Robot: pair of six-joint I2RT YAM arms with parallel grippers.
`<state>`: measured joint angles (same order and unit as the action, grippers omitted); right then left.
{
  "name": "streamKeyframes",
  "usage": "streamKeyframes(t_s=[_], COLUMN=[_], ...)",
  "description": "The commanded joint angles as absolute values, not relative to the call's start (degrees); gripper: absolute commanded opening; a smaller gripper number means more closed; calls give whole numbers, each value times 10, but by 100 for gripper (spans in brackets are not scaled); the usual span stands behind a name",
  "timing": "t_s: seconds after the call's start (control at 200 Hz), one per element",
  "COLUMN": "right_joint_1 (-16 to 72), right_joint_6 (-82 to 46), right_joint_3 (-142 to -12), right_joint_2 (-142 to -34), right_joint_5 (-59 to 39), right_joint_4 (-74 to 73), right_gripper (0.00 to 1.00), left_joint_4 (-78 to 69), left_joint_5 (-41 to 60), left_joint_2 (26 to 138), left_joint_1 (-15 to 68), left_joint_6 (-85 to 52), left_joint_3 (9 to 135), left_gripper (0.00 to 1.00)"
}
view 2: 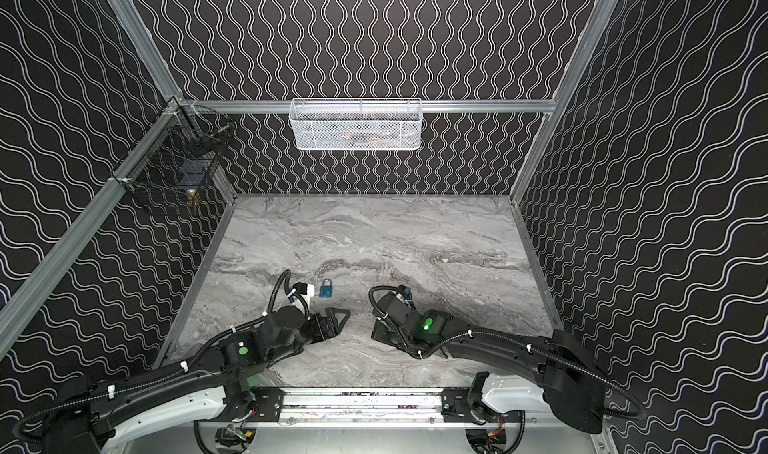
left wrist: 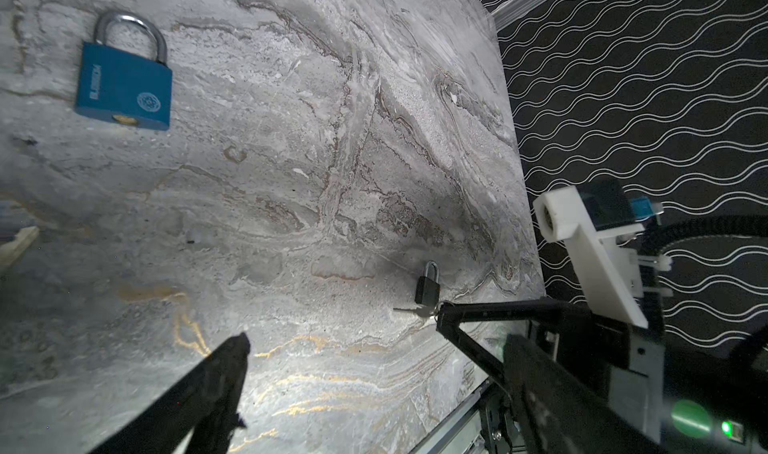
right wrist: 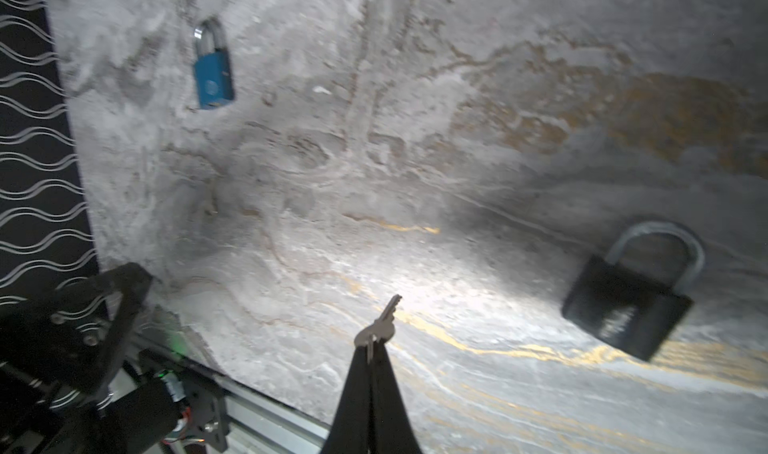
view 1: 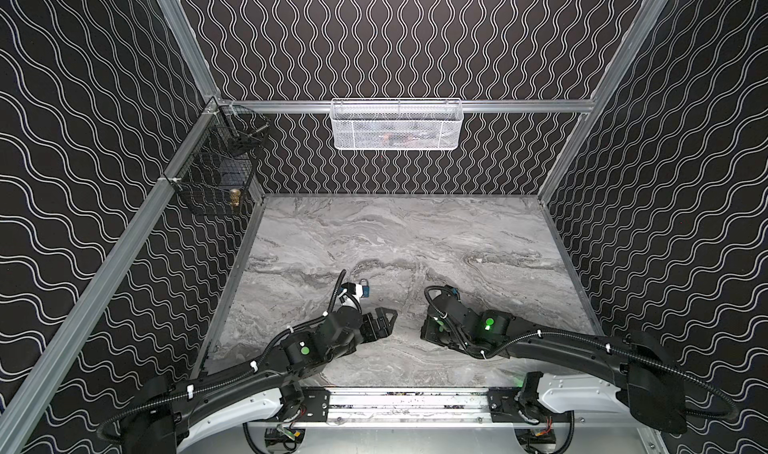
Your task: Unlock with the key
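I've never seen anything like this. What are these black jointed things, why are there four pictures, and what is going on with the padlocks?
The black jointed things are two robot arms, the left arm and the right arm. Each ends in a two-fingered gripper. Two pictures look down from above on the whole marble-patterned table. They are almost the same because they come from a pair of side-by-side cameras. The other two come from a small camera on each arm's wrist, so they look closely along the fingers. On the table lie a blue padlock and a black padlock, both with the shackle closed as far as I can tell. The right gripper is shut on a small silver key, near the black padlock. The left gripper is open and holds nothing.
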<state>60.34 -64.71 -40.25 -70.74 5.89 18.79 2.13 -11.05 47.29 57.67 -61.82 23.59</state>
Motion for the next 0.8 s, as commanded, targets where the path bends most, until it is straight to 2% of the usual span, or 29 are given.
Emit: streamKeyframes(t_s=[0.0,0.315,0.485,0.796], right_joint_1=[602,594,592,592], right_joint_6=[-628,-600,-584,-552], right_joint_3=[-417,-449,-472,-537], right_joint_2=[-704,-686,-676,-681], right_joint_5=[66,40,22,2], right_joint_4=[169,165,168,196], right_gripper=[0,0,0,0], left_joint_4=[46,-12,-116,-278], left_joint_5=[-151,-143,-93,-82], left_joint_2=[453,412,413,485], left_joint_1=[576,576,577,577], left_joint_6=[-535,-240,-130,15], left_joint_3=[250,248,203,175], left_gripper=[95,89,84,80])
